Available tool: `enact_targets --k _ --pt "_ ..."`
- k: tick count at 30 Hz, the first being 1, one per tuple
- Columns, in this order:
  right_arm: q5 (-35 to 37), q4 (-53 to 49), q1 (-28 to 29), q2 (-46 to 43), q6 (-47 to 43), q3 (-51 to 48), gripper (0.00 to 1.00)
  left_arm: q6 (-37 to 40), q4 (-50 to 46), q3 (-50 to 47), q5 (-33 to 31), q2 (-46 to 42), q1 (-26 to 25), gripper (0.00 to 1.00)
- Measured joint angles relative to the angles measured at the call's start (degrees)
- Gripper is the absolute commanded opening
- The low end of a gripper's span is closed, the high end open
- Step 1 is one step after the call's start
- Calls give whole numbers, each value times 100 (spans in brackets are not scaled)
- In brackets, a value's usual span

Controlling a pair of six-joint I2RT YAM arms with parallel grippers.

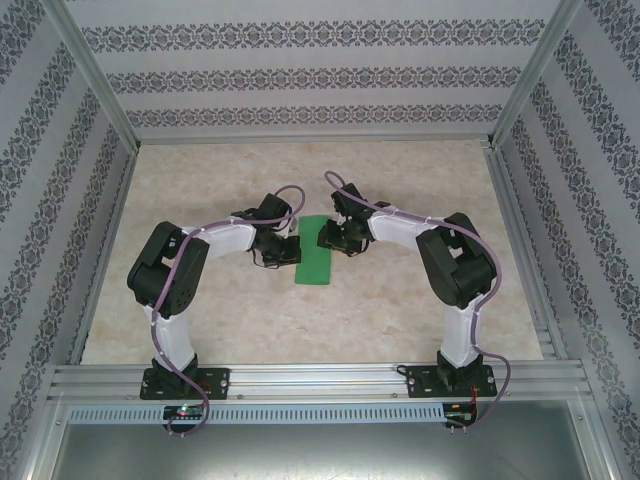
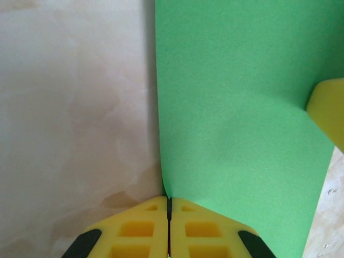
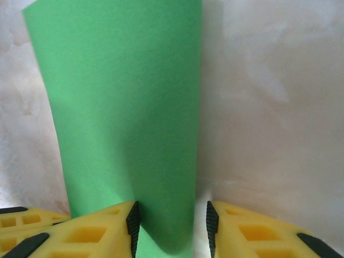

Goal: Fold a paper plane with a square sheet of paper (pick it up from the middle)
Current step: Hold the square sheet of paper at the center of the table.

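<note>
Green, and folded into a long narrow strip, the sheet of paper (image 1: 318, 250) lies on the beige marbled table (image 1: 420, 190), about in the middle between the two arms. Its long sides run from near to far in the top view.

From the left side the left gripper (image 1: 291, 246) reaches to the paper. In the left wrist view its yellow fingers (image 2: 137, 231) are pressed together with no gap, and the left edge of the paper (image 2: 236, 107) bends down and goes into the seam between the tips, so the left gripper (image 2: 169, 200) is pinching the paper at this edge. At the right border of the same view one yellow finger (image 2: 329, 107) of the other arm rests on the green surface.

The right gripper (image 1: 326, 240) comes from the right side. In the right wrist view its jaws stand apart and the end of the paper (image 3: 123, 107) is between them. The black pad of the left finger (image 3: 102, 234) touches the paper, while the right finger (image 3: 252, 231) is a little away from the folded edge, with bare table showing between. So the right gripper (image 3: 171, 207) is around the strip but not clamped on it
</note>
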Motion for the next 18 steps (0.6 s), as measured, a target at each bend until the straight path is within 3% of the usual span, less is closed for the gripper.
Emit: enact_targets --k 18 --pt "4 -114 0 129 -216 127 31 24 -31 114 48 26 -2 14"
